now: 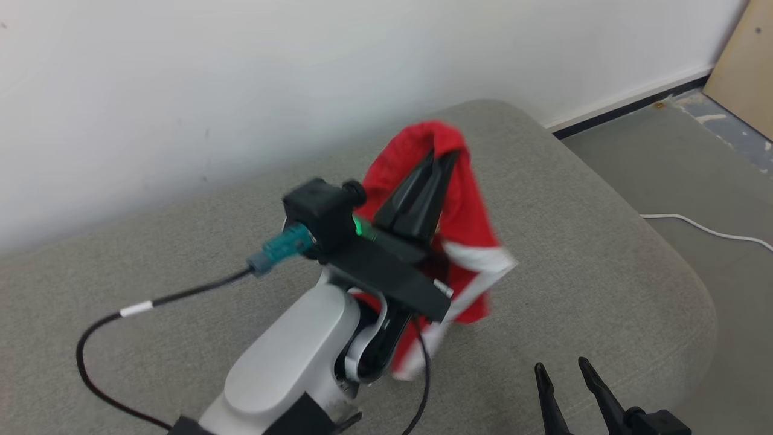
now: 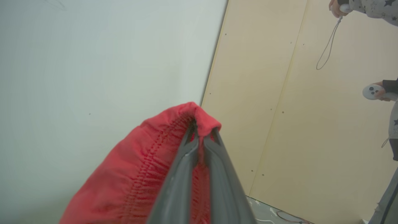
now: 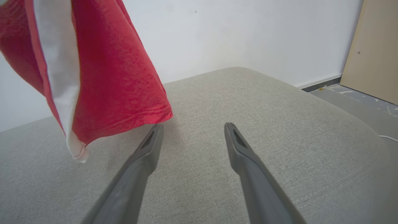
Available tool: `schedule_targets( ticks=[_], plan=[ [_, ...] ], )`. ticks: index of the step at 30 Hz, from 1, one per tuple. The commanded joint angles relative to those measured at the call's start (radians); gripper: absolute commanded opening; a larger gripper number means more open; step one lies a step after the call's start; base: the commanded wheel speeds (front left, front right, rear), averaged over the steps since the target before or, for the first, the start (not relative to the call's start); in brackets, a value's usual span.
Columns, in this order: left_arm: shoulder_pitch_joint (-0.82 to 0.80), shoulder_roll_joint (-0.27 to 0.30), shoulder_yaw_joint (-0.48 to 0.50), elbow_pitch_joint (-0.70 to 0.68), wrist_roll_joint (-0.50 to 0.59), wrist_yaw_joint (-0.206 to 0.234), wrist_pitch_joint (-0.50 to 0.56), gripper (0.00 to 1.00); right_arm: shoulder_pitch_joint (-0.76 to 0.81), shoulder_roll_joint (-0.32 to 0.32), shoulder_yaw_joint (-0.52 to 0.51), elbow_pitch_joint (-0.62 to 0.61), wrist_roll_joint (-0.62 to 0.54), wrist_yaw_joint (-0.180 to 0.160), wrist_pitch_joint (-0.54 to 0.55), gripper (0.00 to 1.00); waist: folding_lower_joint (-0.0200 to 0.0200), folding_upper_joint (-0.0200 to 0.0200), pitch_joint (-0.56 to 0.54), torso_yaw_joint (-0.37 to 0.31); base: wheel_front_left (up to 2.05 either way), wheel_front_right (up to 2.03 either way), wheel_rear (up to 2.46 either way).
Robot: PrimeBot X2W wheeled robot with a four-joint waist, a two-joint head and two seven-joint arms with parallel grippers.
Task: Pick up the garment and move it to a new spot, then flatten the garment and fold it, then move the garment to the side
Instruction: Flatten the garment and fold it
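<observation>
A red garment [image 1: 465, 223] with a white band hangs in the air above the grey cushion [image 1: 604, 254], draped over my left gripper [image 1: 444, 157], which is shut on its top fold. The left wrist view shows the red cloth [image 2: 140, 174] pinched between the closed fingers [image 2: 186, 161] near the tips. My right gripper [image 1: 561, 371] stands open low at the front right, with nothing between its fingers. In the right wrist view the garment [image 3: 102, 77] hangs at the upper left, its lower hem just above the left fingertip [image 3: 157, 130] of the open right gripper [image 3: 192, 127].
The grey cushion's rounded edge [image 1: 694, 290] drops to the floor on the right, where a white cable [image 1: 706, 228] lies. A white wall [image 1: 241, 78] stands behind. A tan board [image 1: 746, 60] leans at far right. A person's hands hold controllers [image 2: 373, 91] in the left wrist view.
</observation>
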Motion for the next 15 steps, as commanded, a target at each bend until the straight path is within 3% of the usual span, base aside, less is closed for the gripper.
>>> schedule_targets(
  ticks=[1,3,8,15],
  plan=[
    [-0.036,0.000,-0.012,-0.030,-0.072,0.017,-0.022,0.00,-0.009,-0.001,0.001,0.002,0.009,0.001,-0.005,1.00,-0.0001,-0.0001,0.001,-0.009,0.00,0.00,0.00],
    [-0.066,0.000,-0.022,-0.062,-0.150,0.055,-0.041,0.00,-0.011,0.000,0.003,0.004,0.011,0.001,-0.007,1.00,-0.0001,-0.0001,0.004,-0.011,0.00,0.00,0.00],
    [-0.064,0.001,-0.011,0.008,-0.152,0.178,-0.050,0.00,-0.010,0.005,-0.003,0.003,0.014,0.001,-0.010,1.00,-0.0001,-0.0001,0.019,0.005,0.00,0.00,0.00],
    [0.078,0.039,0.070,0.228,-0.138,0.226,-0.051,0.00,-0.007,0.009,-0.014,0.001,0.013,0.001,-0.012,1.00,-0.0001,-0.0001,0.036,0.080,0.00,0.00,0.00]
  ],
)
